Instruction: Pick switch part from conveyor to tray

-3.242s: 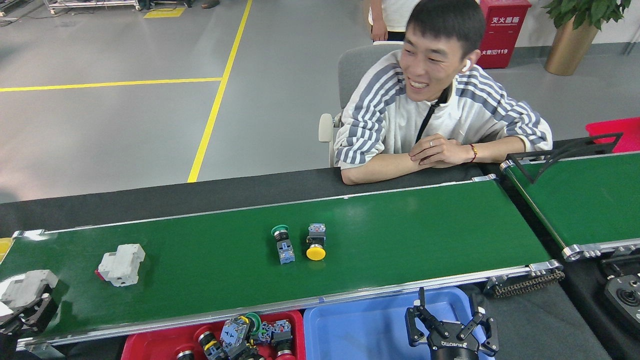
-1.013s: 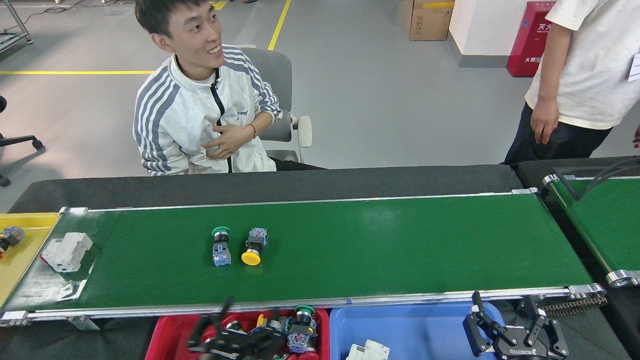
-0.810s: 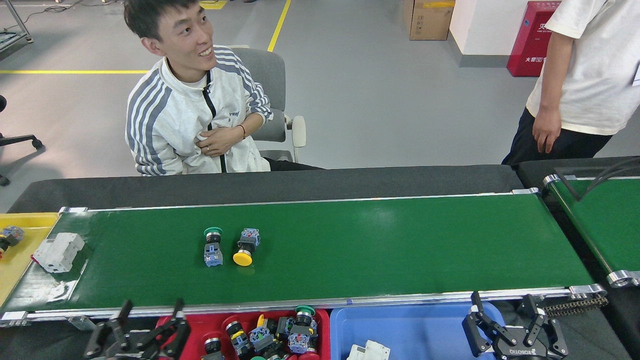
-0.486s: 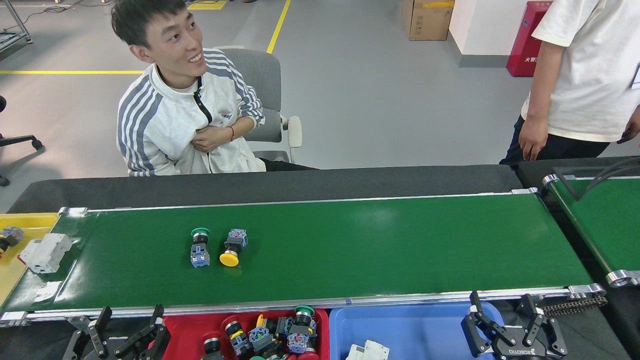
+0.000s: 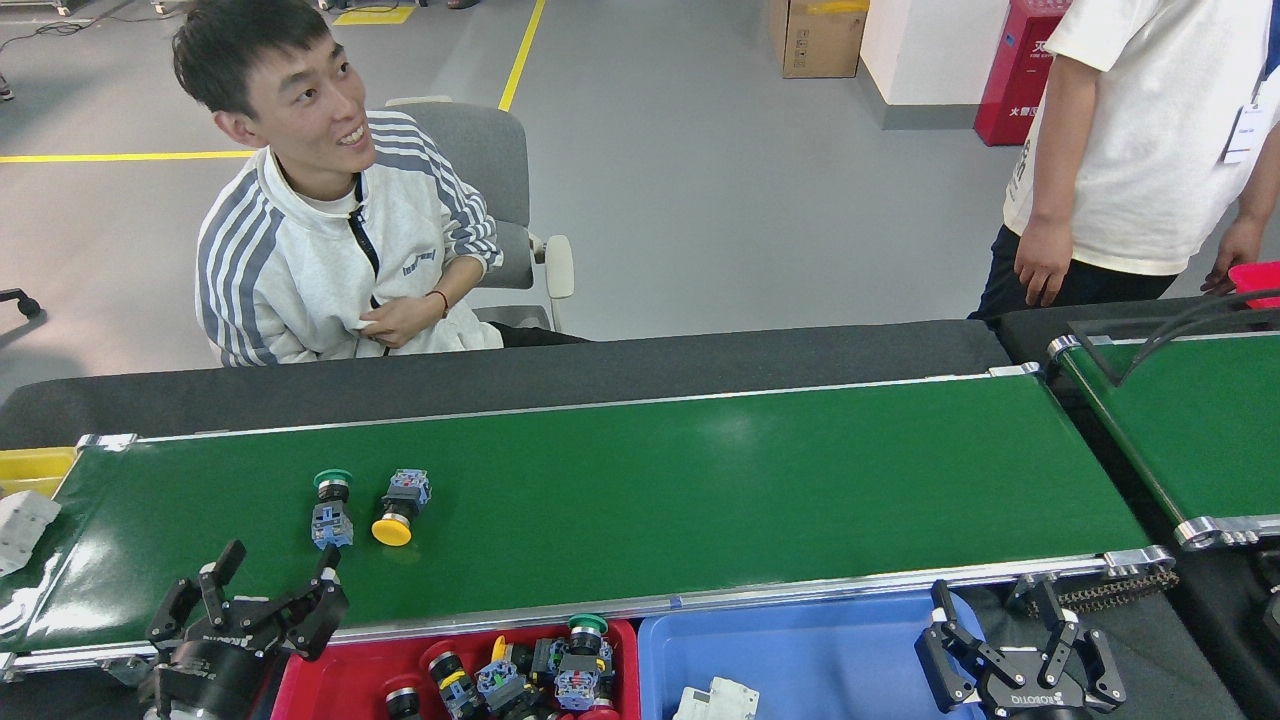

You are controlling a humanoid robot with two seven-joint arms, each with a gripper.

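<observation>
Two switch parts lie side by side on the left half of the green conveyor: one with a green cap and one with a yellow cap. My left gripper is open over the conveyor's near rail, just in front of and slightly left of the green-capped part, touching neither. The red tray below the rail holds several switch parts. At the lower right, my right gripper hangs open and empty over the blue tray's right end.
A blue tray holds a white part. A white breaker sits at the belt's left end beside a yellow tray. A second belt lies right. One person sits behind the conveyor; another person stands far right.
Both switch parts and the white breaker have drifted left along the belt. My left gripper has come up from the bottom edge to the near rail, open. The right gripper has shifted sideways and risen a little.
</observation>
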